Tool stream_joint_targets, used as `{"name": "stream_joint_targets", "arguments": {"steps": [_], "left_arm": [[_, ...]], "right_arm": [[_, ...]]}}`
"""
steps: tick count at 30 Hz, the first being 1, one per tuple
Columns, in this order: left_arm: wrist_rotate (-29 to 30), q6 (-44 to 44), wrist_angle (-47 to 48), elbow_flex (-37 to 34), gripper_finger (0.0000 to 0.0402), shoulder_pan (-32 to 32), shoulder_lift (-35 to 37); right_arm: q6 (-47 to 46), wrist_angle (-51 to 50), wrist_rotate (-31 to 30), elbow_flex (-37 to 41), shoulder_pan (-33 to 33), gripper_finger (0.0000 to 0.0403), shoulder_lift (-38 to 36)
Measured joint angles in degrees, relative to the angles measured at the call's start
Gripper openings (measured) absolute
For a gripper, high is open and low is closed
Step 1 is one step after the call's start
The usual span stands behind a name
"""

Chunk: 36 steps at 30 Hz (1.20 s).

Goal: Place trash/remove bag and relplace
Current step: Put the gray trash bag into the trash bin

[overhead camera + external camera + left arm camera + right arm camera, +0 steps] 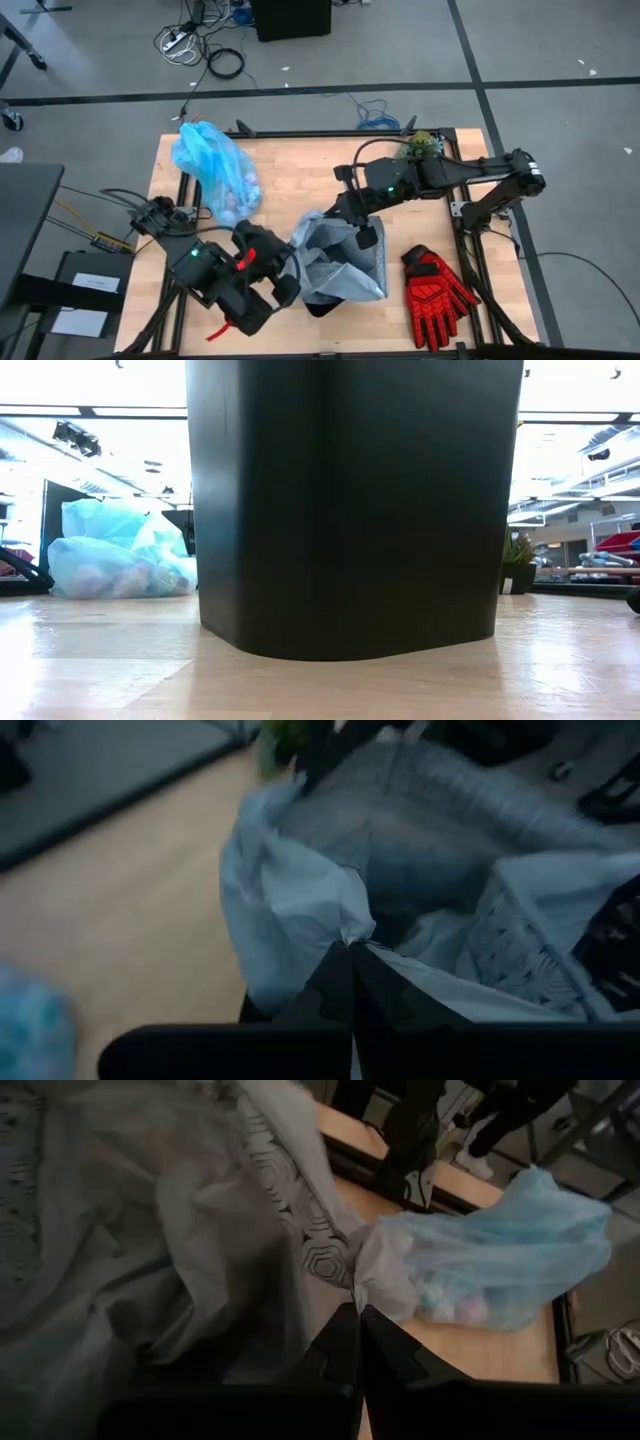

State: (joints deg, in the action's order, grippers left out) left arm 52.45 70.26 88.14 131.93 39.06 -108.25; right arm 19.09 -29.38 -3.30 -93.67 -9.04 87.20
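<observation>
Because a fresh liner must be spread over the rim, each gripper pinches one edge of the grey-blue bag (335, 262) from opposite sides of the black bin (355, 510): the left gripper (352, 952) has its fingers closed on the near hem, the right gripper (358, 1312) closed on the far hem, judged to be stretching the mouth open. The removed cyan bag (212, 165) lies on the table (290, 170) well apart, holding the pink, blue and white paper wads (452, 1306). A red glove (436, 291) lies beside the bin.
</observation>
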Motion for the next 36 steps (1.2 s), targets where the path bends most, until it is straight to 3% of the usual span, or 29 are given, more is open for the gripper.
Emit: {"name": "stream_joint_targets", "arguments": {"steps": [6, 11, 17, 22, 27, 31, 36], "left_arm": [[2.4, -18.3, -9.3, 2.8, 0.0, -0.4, 0.6], [2.3, -27.0, -13.4, 2.8, 0.0, -1.9, 2.2], [-2.9, -38.5, -21.1, 2.8, 0.0, -6.7, 3.4], [-5.5, -38.5, -18.4, 2.8, 0.0, -10.6, 3.6], [0.8, -30.7, -8.6, 2.7, 0.0, -10.5, 5.3], [0.5, -36.7, -14.9, 2.8, 0.0, -11.0, 6.9], [-9.3, -45.3, -25.5, 2.8, 0.0, -12.8, 6.1]], "right_arm": [[-1.5, -0.1, -0.5, 0.0, -0.3, 0.0, -2.5], [-3.8, -0.1, -0.8, 0.0, -0.3, 0.0, -5.2], [-5.4, 0.0, -4.2, 0.0, -0.4, 0.0, -8.5], [-5.9, -1.3, -9.0, 0.0, -0.3, 0.0, -10.7], [-8.4, -4.4, -10.7, 0.0, -0.3, 0.0, -11.9], [-9.0, -4.8, -10.9, 0.0, -0.3, 0.0, -12.1], [-9.1, -4.7, -10.8, 0.0, -0.6, 0.0, -12.1]]}}
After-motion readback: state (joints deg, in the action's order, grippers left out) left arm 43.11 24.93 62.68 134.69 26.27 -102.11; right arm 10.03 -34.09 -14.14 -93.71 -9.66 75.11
